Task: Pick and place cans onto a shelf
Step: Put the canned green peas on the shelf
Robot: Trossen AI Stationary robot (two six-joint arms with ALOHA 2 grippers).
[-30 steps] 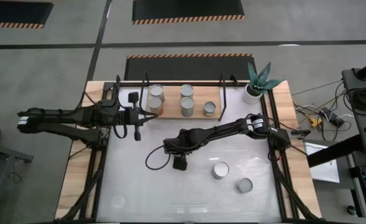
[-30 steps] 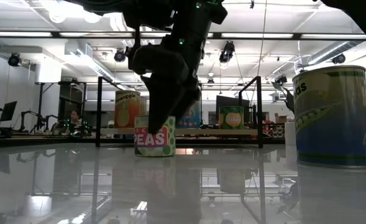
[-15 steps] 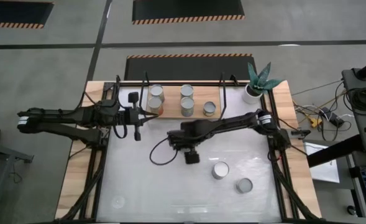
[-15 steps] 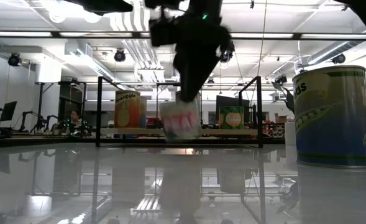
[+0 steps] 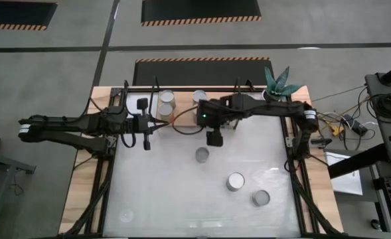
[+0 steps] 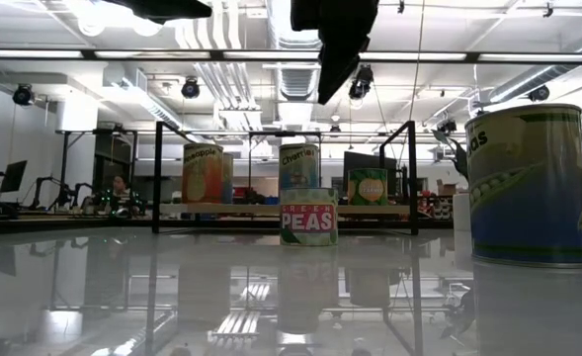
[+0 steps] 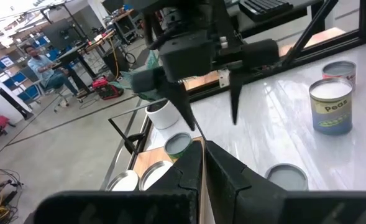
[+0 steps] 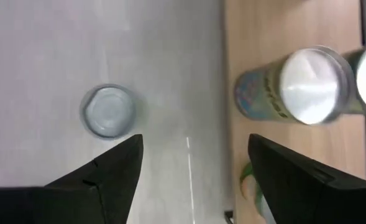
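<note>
In the high view the right pincer [image 5: 214, 139] hung released at frame centre, its arm hiding part of the shelf [image 5: 182, 117]; a can [image 5: 202, 155] stood free on the worktop [image 5: 155, 192] below it. The left pincer [image 5: 145, 126] waited clenched, centre-left. The low view alone showed that can's label [image 6: 308, 217].

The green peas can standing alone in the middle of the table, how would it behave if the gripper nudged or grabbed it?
The green peas can is squat and upright on its flat end, so it would probably slide on the glossy table rather than tip. It looks rigid metal, so likely firm to grip. On its side, it would likely roll.
</note>
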